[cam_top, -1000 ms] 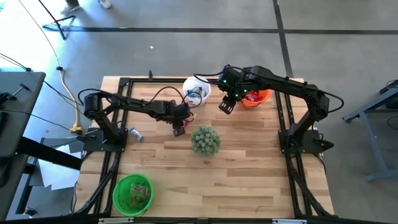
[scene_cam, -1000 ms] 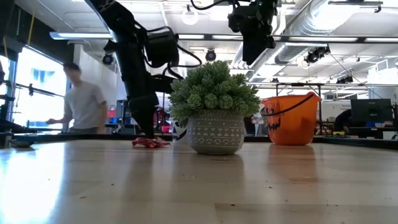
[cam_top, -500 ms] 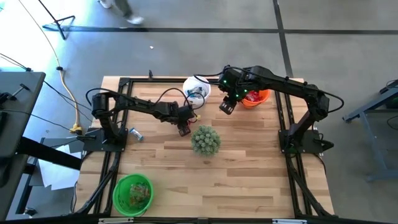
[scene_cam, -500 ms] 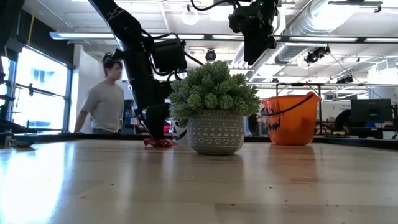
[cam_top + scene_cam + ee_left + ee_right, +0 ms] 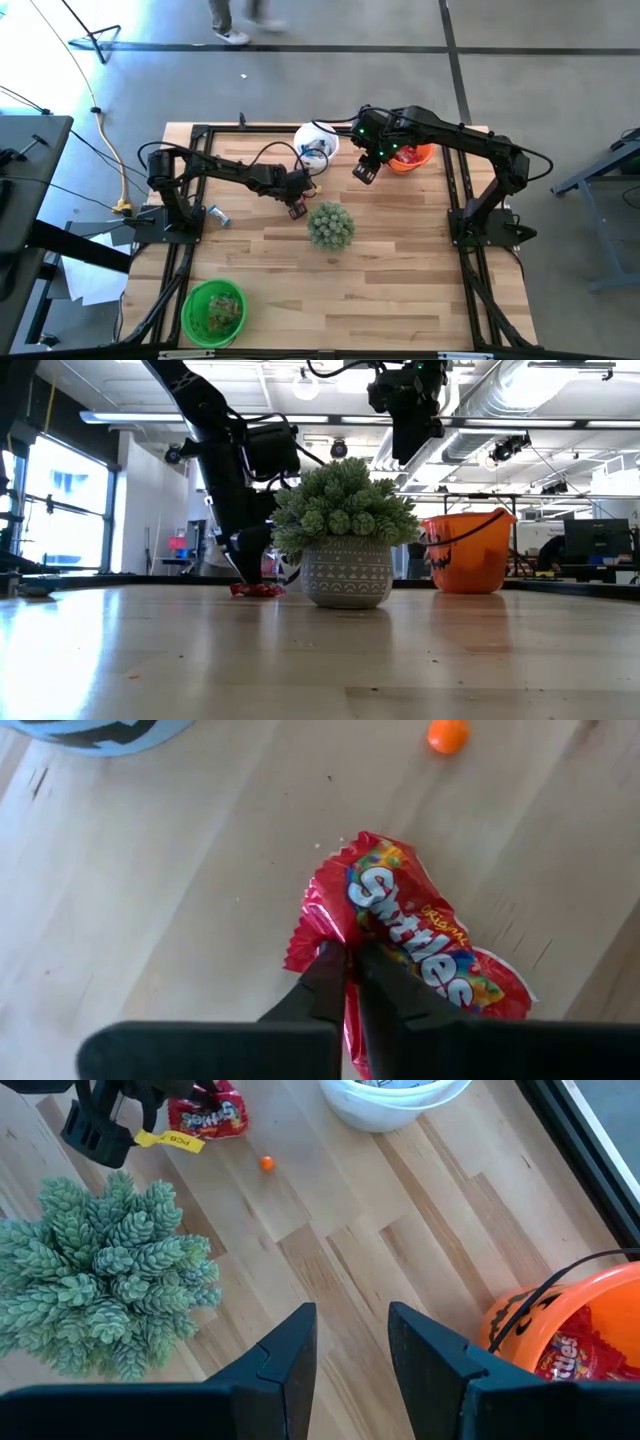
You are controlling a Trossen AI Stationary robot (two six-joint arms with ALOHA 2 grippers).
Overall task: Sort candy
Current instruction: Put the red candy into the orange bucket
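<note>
Since the earlier frames the left claw (image 5: pixel 352 960) has come down a little beside the plant and has gone from spread to pressed together; its fingers (image 5: pixel 322 982) now pinch the crinkled edge of a shiny red Skittles packet (image 5: pixel 415 935) lying flat on the pale wooden plank surface (image 5: pixel 400 260). In the low view the packet (image 5: pixel 258 589) still rests on the wood, not lifted. The person who crossed the room behind the surface in the low view is gone from that view; in the high view only legs (image 5: pixel 235 20) show on the floor at the far side. The right claw (image 5: pixel 350 1345) has not moved: it hangs high, spread with nothing between its fingers, above the gap between the two far buckets.

Close beside the left claw stands the green spiky plant in a patterned grey pot (image 5: pixel 330 225), near enough to limit sideways movement on that side. Beyond the claw, a small round orange sweet (image 5: pixel 447 734) lies loose, and the white bucket (image 5: pixel 316 146) stands just behind it. The opposite side, toward the left arm's base, is open wood apart from a small blue-and-white wrapped sweet (image 5: pixel 217 215).

The orange pumpkin-face bucket (image 5: pixel 560 1320), holding red packets, sits below the right claw, near the far edge. A green bucket (image 5: pixel 213 312) of sweets stands well apart at the near edge.
</note>
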